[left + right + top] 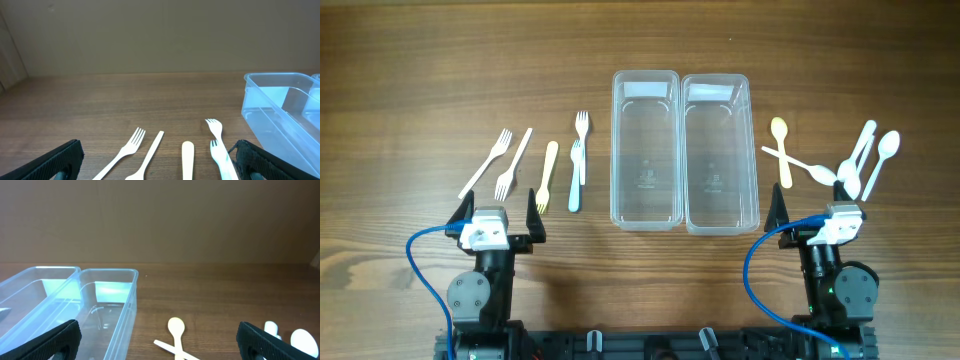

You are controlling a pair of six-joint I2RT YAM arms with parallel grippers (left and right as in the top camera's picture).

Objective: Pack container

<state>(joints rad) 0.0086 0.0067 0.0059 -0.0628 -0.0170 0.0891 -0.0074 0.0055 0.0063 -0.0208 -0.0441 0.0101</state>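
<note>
Twin containers ahead, between left claw and right claw

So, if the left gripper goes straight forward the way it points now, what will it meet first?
Probably the white fork lying with its tines toward the left gripper, if it travels low. Its height over the table is unclear; higher up, the way looks free.

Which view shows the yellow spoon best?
Overhead: the whole yellow spoon shows, with a white spoon crossing its handle. The right wrist view cuts off its handle at the frame's bottom edge; the left wrist view does not show it.
</note>
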